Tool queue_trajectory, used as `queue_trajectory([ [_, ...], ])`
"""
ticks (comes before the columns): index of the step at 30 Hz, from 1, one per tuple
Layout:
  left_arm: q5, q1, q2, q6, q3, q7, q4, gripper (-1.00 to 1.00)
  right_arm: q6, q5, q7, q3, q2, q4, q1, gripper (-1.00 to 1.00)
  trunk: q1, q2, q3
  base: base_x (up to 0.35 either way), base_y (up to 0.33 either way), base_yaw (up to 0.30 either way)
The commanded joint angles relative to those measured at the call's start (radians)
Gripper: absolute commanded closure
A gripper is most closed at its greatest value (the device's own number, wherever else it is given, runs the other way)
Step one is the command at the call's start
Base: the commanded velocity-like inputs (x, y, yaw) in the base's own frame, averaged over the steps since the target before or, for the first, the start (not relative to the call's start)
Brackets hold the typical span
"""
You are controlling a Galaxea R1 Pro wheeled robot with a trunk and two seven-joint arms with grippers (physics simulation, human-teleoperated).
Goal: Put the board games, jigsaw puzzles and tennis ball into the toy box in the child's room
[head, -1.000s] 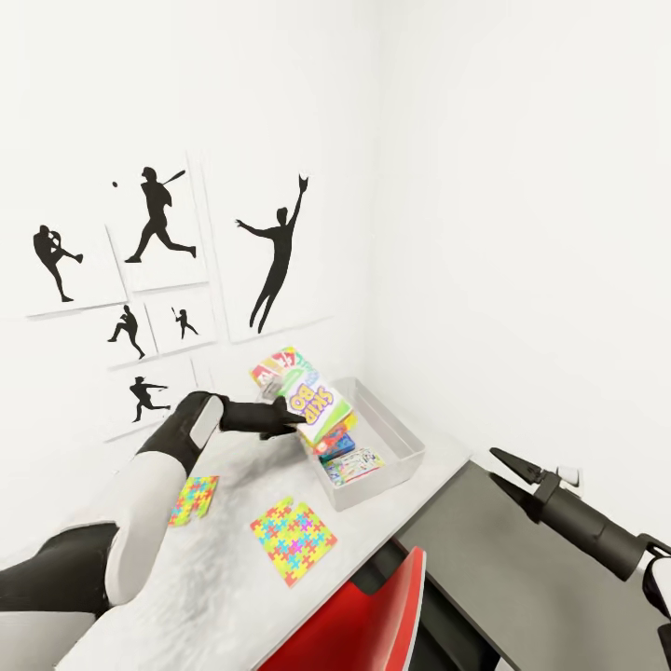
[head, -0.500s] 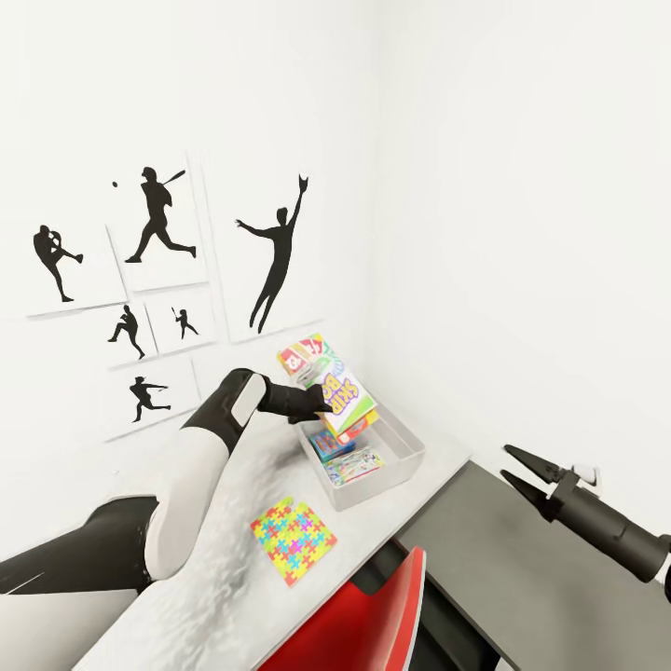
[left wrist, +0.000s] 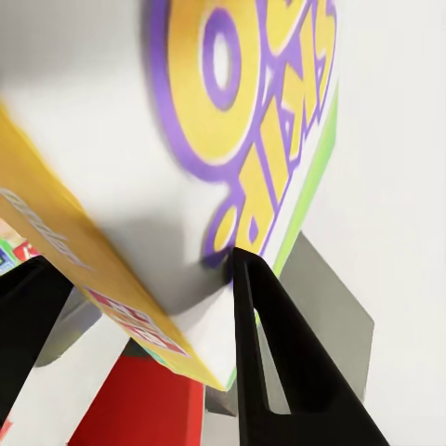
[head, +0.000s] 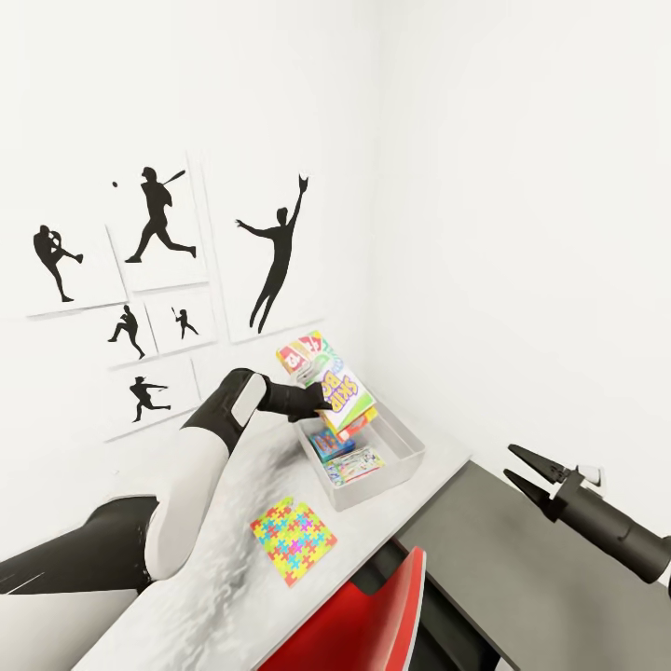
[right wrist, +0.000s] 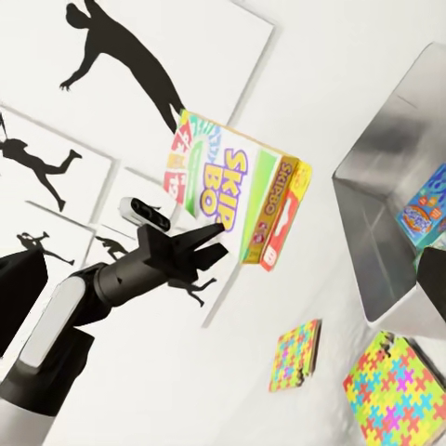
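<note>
Currently my left gripper was clamped on a flat rectangular board game box with a white face and purple-and-yellow lettering, held tilted in the air above the far end of the shallow light-grey toy box; in the left wrist view both black fingers sat against the box edge. Toy box stood on the pale marbled table top near the wall corner, with two more colourful board game boxes lying inside it. One multicoloured jigsaw puzzle sheet lay flat on the table near the front edge, beside a red chair back; the right wrist view showed a second puzzle sheet further along the table. My right gripper hung over the lower dark-grey cabinet, jaws spread apart, holding nothing. Black silhouette baseball posters covered the white wall behind.
</note>
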Motion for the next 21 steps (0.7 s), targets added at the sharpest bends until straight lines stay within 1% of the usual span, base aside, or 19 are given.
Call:
queue_trajectory([
  [1,-0.008,-0.001,-0.001,0.003,0.008,-0.006,0.0,1.0,0.004,0.008,0.012,-0.001,0.0,0.0,0.0,-1.0,0.001,-0.001,-0.001,0.0,0.0,0.0],
  [2,-0.008,0.0,-0.001,0.002,0.008,-0.006,0.0,1.0,0.004,0.007,0.015,-0.001,-0.001,0.0,0.0,-1.0,0.001,-0.001,-0.001,0.0,0.0,0.0],
  [5,-0.008,0.0,-0.001,0.0,0.007,-0.008,-0.003,1.0,0.004,0.003,0.024,0.0,-0.028,0.0,-0.001,-1.0,0.001,-0.001,-0.001,0.0,0.0,0.0],
  [8,-0.008,0.0,-0.001,-0.002,0.006,-0.009,-0.003,1.0,0.004,-0.004,0.03,0.0,-0.038,0.001,-0.002,-1.0,0.001,-0.001,-0.001,0.0,0.0,0.0],
  [12,-0.008,0.001,-0.001,-0.002,0.006,-0.009,-0.003,1.0,0.004,-0.01,0.047,0.0,-0.042,0.001,-0.003,-1.0,0.001,-0.001,-0.001,0.0,0.0,0.0],
  [21,-0.008,0.002,-0.001,-0.004,0.006,-0.011,-0.005,1.0,0.004,-0.011,0.065,-0.001,-0.049,0.003,-0.004,-1.0,0.001,-0.001,-0.001,0.0,0.0,0.0],
])
